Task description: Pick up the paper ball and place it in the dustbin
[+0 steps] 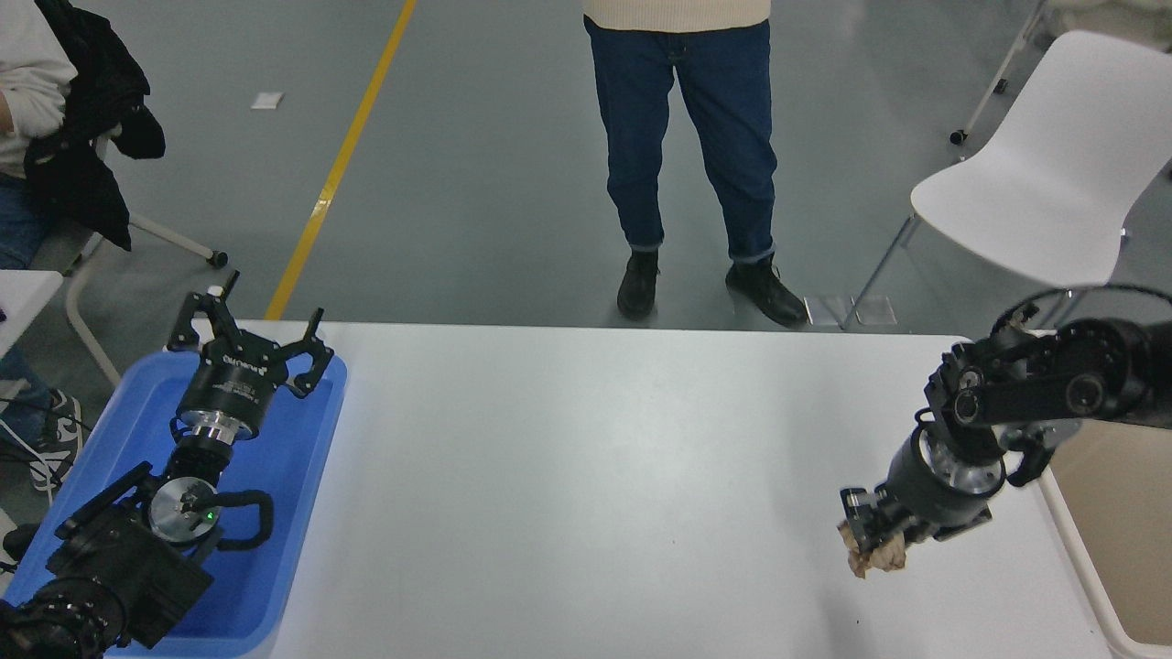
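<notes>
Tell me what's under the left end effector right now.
The blue tray sits beneath the left end effector, which is parked over it at the lower left. The tray's visible floor looks bare; the part beneath the arm is covered.

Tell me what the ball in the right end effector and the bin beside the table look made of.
Paper ball: crumpled tan paper, matte, with dark creases. Dustbin: apparently moulded plastic, smooth beige walls and a rounded cream rim.
</notes>
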Motion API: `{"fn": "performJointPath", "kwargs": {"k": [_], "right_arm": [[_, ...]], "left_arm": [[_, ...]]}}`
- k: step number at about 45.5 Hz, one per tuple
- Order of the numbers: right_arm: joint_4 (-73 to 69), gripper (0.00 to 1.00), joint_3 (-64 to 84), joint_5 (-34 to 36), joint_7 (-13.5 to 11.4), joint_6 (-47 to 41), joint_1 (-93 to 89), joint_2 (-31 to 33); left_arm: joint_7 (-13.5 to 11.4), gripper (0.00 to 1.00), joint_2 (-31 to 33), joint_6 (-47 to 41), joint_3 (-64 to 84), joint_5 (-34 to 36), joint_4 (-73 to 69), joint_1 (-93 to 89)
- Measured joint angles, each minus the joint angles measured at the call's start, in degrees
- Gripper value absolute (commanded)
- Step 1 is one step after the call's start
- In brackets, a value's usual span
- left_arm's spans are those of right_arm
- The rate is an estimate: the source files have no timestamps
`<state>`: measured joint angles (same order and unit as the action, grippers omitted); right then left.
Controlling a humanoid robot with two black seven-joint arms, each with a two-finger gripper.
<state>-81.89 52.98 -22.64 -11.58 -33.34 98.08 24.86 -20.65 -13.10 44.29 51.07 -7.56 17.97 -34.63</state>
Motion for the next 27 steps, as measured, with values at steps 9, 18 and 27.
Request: {"fn": "performJointPath", "kwargs": {"k": [9,18,27], "right_arm": [[-3.37,0.0,-0.15,0.9,0.09,-7.2,10.99,1.73],[-4.61,0.0,0.67,3.68,0.18,-9.95,21.44,5.04],[-5.02,0.0,2.7,6.16,0.21,-10.98,29.56,6.74]], "left_arm": [[0.0,1.0,0.0,-0.04,0.0,0.01,-0.02,0.01],[0.0,1.0,0.0,-0.05,0.0,0.0,-0.01,0.0],[0.0,1.0,0.0,-0.06,0.0,0.0,0.0,0.0]]}}
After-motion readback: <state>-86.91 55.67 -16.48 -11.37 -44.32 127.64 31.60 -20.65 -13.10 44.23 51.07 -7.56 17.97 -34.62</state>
